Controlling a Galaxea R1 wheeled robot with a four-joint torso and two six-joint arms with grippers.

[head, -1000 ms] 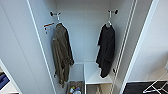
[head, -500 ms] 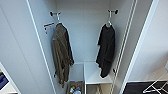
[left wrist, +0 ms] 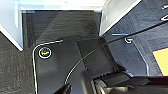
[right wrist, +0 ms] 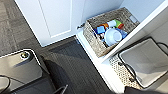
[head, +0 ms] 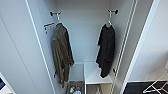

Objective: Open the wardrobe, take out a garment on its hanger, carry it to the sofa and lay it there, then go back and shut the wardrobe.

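The wardrobe (head: 85, 37) stands open in front of me, both slim white doors swung wide. On the right side of its white interior hangs the garment (head: 107, 50), a limp black top. It sits on a thin white hanger (head: 109, 21) hooked over a short dark peg. A dark tip of my left gripper (left wrist: 65, 89) shows low over the robot's base and the dark carpet. The tip of my right gripper (right wrist: 62, 89) shows above the carpet near the wardrobe's bottom edge. Both grippers are far below the black top.
A longer olive-brown jacket (head: 61, 52) hangs on the left peg. A white shelf (head: 95, 75) sits under the black top. A woven basket (right wrist: 93, 37) of colourful items and a grey bin (right wrist: 147, 62) stand at the wardrobe's bottom. A white wire rack (head: 160, 86) stands on the floor at right.
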